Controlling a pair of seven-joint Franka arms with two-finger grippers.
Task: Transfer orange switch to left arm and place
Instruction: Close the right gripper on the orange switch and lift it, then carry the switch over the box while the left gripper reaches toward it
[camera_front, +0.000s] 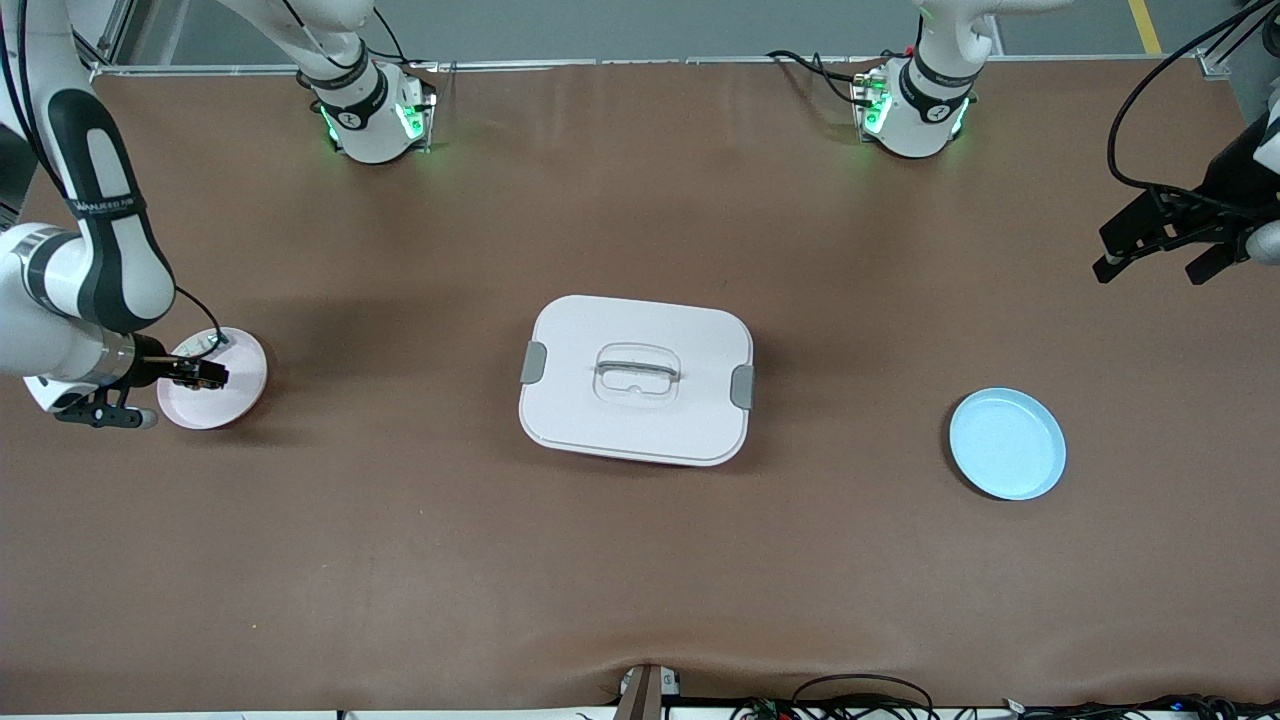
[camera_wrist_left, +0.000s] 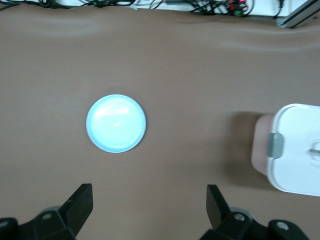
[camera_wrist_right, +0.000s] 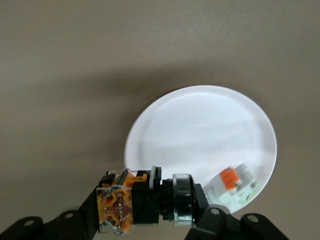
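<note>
My right gripper (camera_front: 200, 373) is shut on the orange switch (camera_wrist_right: 145, 202), a small black cylinder with an orange face. It holds the switch over the pink plate (camera_front: 232, 395) at the right arm's end of the table; the switch also shows in the front view (camera_front: 190, 372). The white box (camera_front: 636, 380) with grey side clips sits at the table's middle. My left gripper (camera_front: 1150, 262) is open and empty, up in the air over the left arm's end of the table. In the left wrist view its fingertips (camera_wrist_left: 82, 195) stand wide apart.
A light blue plate (camera_front: 1007, 443) lies empty at the left arm's end, also in the left wrist view (camera_wrist_left: 116, 123). A silvery-white small part with an orange bit (camera_wrist_right: 232, 182) lies on the pink plate (camera_wrist_right: 200, 130). The box's end (camera_wrist_left: 295, 150) shows in the left wrist view.
</note>
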